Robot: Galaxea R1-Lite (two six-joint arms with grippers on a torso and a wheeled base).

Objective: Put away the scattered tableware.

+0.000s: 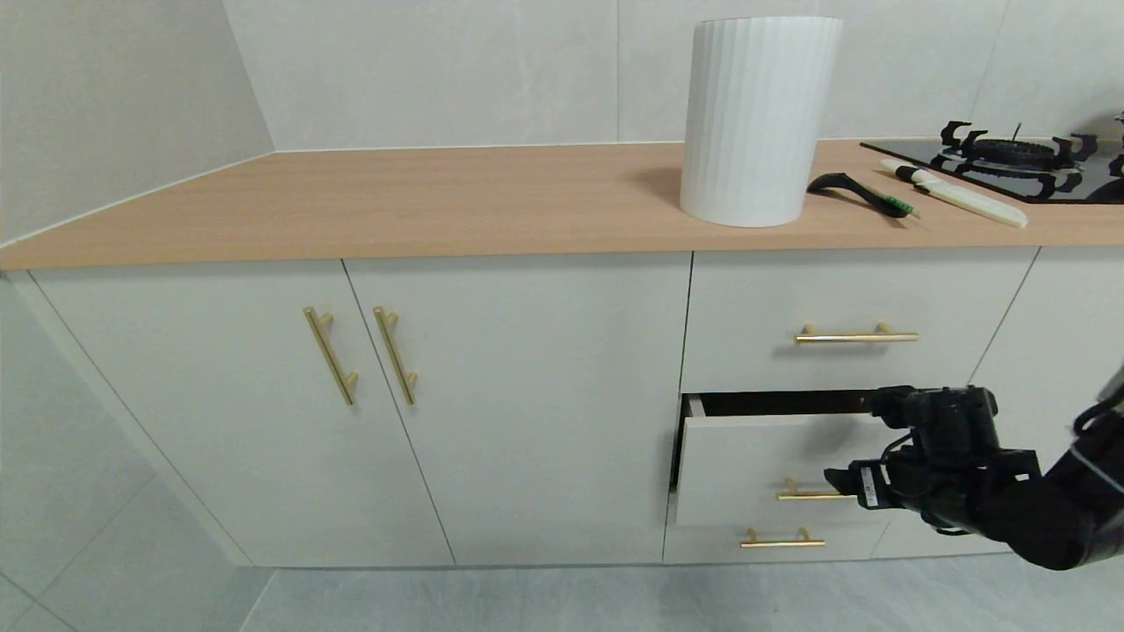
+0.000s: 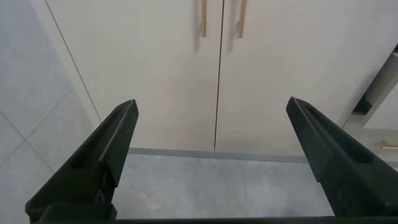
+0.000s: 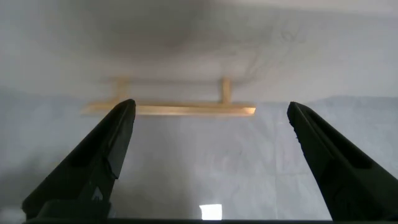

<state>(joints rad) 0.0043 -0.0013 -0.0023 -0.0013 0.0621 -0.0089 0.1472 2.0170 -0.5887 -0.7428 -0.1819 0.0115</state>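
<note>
At the lower right of the head view, the right gripper (image 1: 856, 443) hung with its fingers spread wide before the middle drawer (image 1: 746, 456). That drawer stood partly pulled out, a dark gap along its top edge, and its gold handle (image 3: 171, 110) showed between the fingers. Toward the upper right, a black spoon (image 1: 856, 189) lay on the counter (image 1: 395, 202) just beside a white ribbed canister (image 1: 755, 123), and a white knife (image 1: 957, 197) lay along the stove's (image 1: 1010, 158) front edge. The left gripper (image 2: 211, 124), also spread, faced the cabinet doors (image 2: 155, 62) low above the floor (image 2: 205, 186).
</note>
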